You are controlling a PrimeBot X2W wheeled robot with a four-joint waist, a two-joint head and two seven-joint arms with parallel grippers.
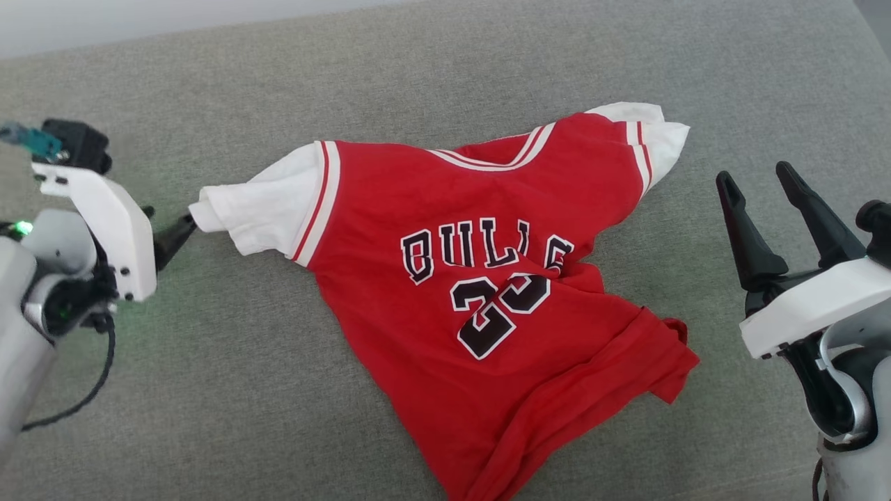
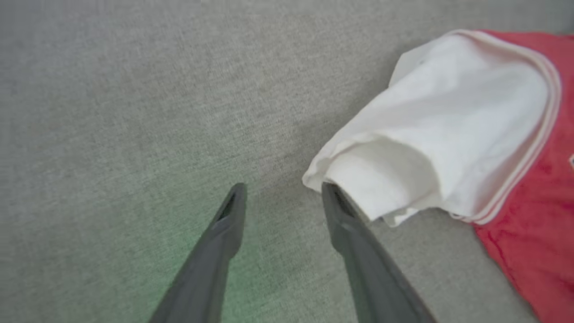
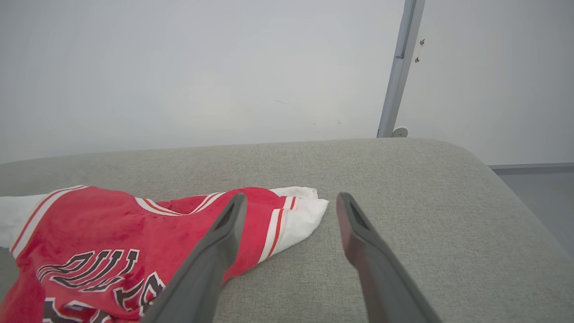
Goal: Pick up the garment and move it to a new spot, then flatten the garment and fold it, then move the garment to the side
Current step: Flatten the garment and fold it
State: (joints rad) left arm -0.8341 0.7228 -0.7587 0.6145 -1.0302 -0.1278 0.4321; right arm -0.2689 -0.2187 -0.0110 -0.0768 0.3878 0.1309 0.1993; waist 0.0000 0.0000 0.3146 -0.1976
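Observation:
The garment (image 1: 390, 209) lies face up and crumpled on the grey fabric surface, red with white sleeves and black lettering, its bottom hem folded over at the lower right. My left gripper (image 1: 182, 229) is at the tip of the left white sleeve (image 1: 257, 205). In the left wrist view the left gripper (image 2: 283, 186) is open with nothing between its fingers, and one fingertip (image 2: 329, 190) touches the sleeve (image 2: 448, 125) edge. My right gripper (image 1: 755, 174) stands open to the right of the garment, apart from it. Over there the right gripper (image 3: 291, 197) points past the other sleeve (image 3: 305, 215).
The grey upholstered surface (image 1: 209, 390) stretches wide around the garment. Its rounded right edge (image 3: 515, 202) drops to the floor. A pale wall with a grey vertical pole (image 3: 399, 67) stands behind the far edge.

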